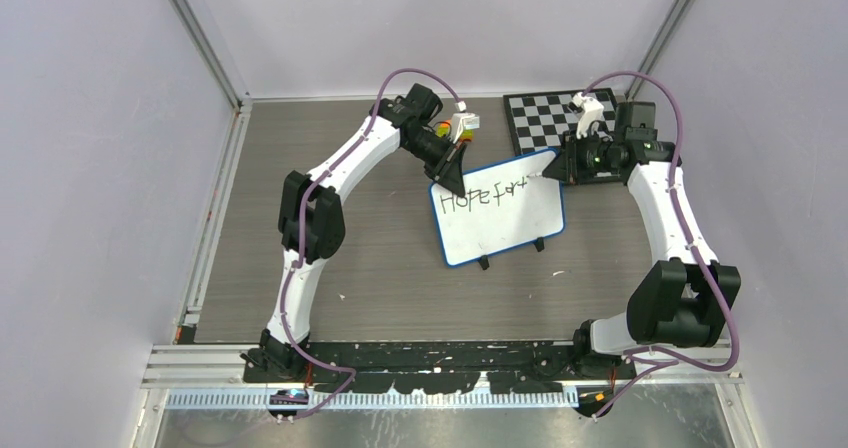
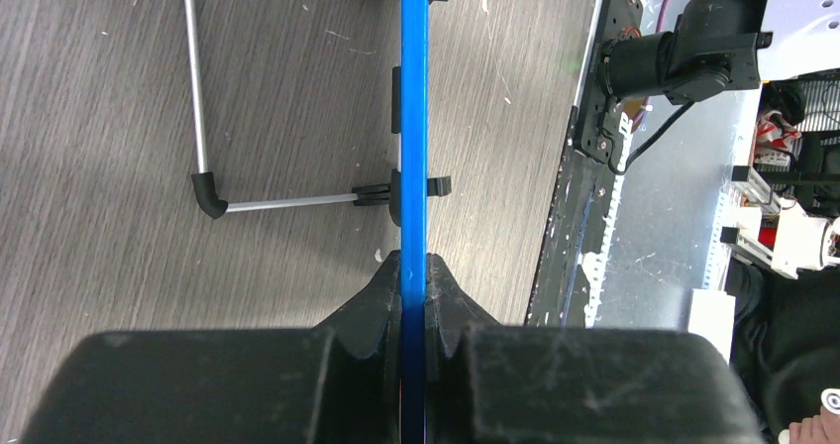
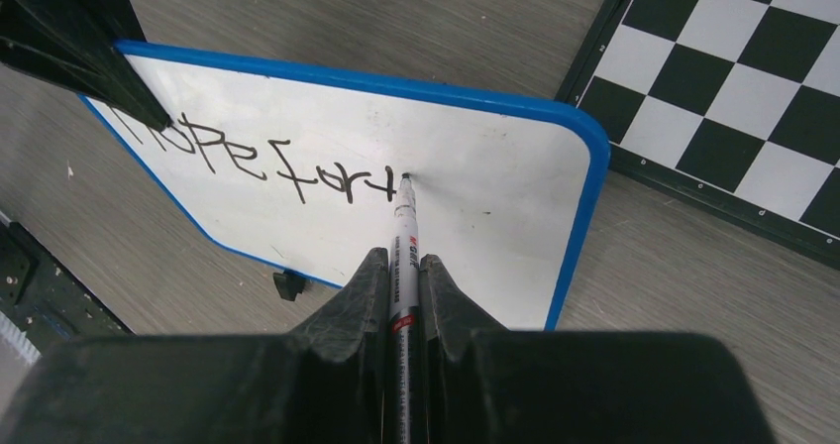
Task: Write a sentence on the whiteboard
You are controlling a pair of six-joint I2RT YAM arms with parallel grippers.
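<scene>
**Board Braced, Marker on Surface**

We clamp the left gripper (image 2: 413, 266) fully shut on the whiteboard (image 1: 500, 218) by its blue rim, presumably to brace it at mid-table against writing pressure. We pinch the marker (image 3: 405, 206) in the closed right gripper (image 3: 401, 266), tip touching the board just after "Hope fort".

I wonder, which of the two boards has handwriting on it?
The blue-rimmed whiteboard, marked in black ink; the checkered board shows only its squares.

Glossy whiteboard (image 3: 475, 201) with smooth blue plastic rim stands on matt grey wood-grain table (image 1: 380, 268).
</scene>
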